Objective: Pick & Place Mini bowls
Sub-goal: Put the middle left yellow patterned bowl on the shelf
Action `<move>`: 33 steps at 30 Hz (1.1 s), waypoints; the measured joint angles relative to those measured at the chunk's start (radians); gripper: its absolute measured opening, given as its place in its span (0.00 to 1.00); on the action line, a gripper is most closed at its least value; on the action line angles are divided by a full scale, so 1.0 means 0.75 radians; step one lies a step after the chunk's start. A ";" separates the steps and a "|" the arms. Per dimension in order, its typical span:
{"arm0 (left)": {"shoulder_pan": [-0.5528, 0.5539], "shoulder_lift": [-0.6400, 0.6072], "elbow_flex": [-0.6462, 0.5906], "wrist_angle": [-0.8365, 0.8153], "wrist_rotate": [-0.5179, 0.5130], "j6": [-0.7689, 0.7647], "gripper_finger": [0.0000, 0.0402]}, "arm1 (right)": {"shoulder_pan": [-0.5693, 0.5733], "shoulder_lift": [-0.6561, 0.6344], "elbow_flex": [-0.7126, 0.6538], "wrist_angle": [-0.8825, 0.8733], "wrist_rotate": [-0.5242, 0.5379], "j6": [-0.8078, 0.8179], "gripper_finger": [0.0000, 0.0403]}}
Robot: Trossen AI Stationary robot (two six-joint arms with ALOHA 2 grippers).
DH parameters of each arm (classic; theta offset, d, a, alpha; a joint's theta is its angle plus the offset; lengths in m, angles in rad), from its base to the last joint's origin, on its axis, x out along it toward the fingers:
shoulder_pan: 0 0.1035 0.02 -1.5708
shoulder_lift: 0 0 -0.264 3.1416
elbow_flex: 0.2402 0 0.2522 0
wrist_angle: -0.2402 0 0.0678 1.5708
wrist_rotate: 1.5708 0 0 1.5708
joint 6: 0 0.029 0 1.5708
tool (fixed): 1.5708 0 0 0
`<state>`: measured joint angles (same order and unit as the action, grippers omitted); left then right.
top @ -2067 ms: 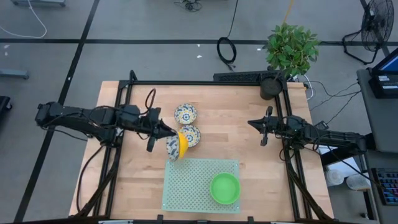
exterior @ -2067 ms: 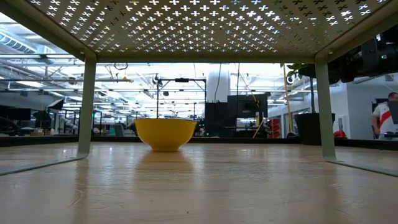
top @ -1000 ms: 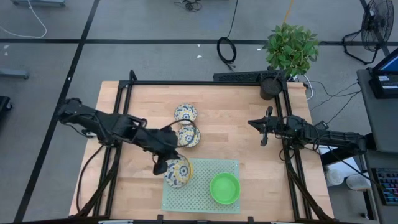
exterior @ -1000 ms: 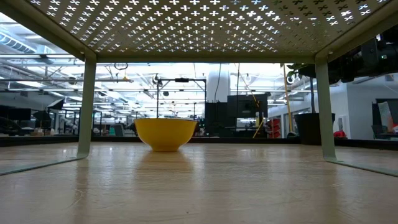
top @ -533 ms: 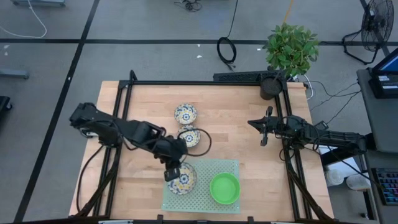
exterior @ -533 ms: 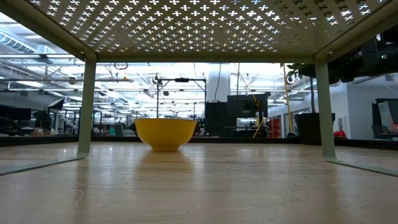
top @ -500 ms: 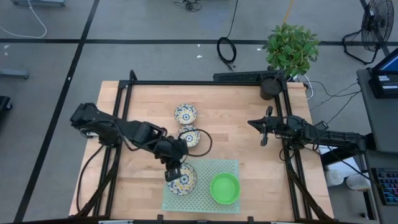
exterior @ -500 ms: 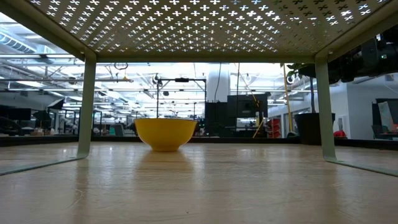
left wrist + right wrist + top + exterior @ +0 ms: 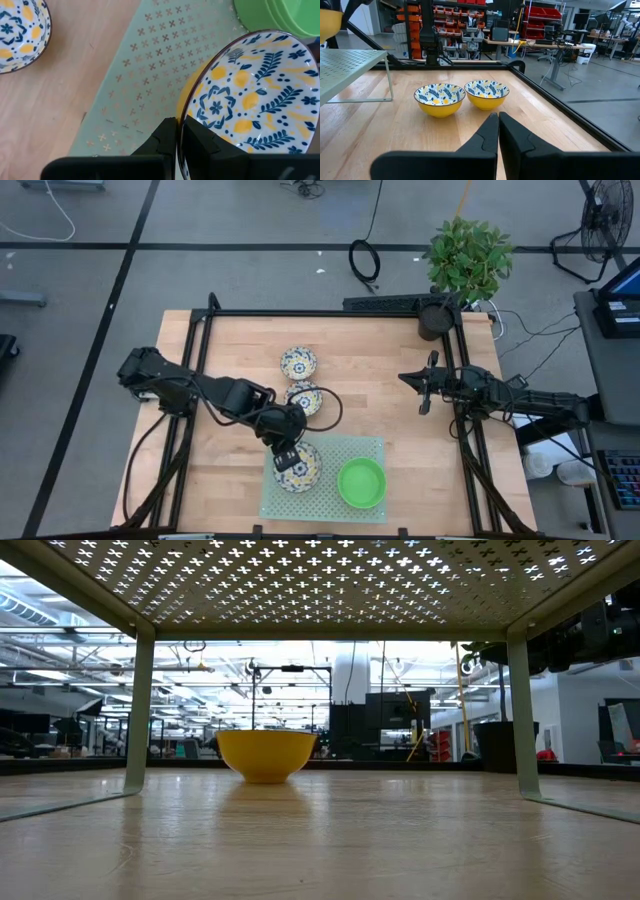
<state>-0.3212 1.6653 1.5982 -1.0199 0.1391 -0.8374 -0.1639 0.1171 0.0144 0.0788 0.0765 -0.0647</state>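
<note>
My left gripper is over the far left part of the pale-green perforated mat, shut on a white floral mini bowl with a yellow outside. Whether the bowl's base touches the mat, I cannot tell. A bright green bowl sits on the mat to its right. Two more floral bowls stand on the bare wood beyond the mat, side by side in the right wrist view. My right gripper waits shut near the table's right side. My left gripper pinches the floral bowl's rim on the side nearest the arm, one finger inside the bowl and one outside against the yellow wall. The fingers come slanting down from the table's far left. The bowl sits nearly level, mouth up, over the mat.
The mat is a raised shelf on thin legs; one bowl's yellow outside shows beyond it in the low view. A black frame rims the table, and a potted plant stands at the far right corner. Open wood lies between the arms.
My left gripper has carried the floral bowl toward the table's near edge and a little right, from the mat's far left corner further onto the mat. It stayed shut on the rim. The right arm kept still.
</note>
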 joint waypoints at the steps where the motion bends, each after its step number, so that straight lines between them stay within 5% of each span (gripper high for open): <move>1: -0.002 0.000 0.000 0.000 -0.005 -0.010 0.06 | 0.000 0.000 0.000 0.000 0.000 0.000 0.00; 23: -0.026 0.014 -0.002 -0.070 -0.058 -0.111 0.02 | 0.000 0.000 0.000 0.000 0.000 0.000 0.00; 33: -0.018 0.013 -0.002 -0.057 -0.080 -0.154 0.22 | 0.000 0.000 0.000 0.000 0.000 0.000 0.00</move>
<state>-0.3344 1.6752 1.5967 -1.0626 0.0788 -0.9532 -0.1638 0.1171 0.0143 0.0788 0.0765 -0.0647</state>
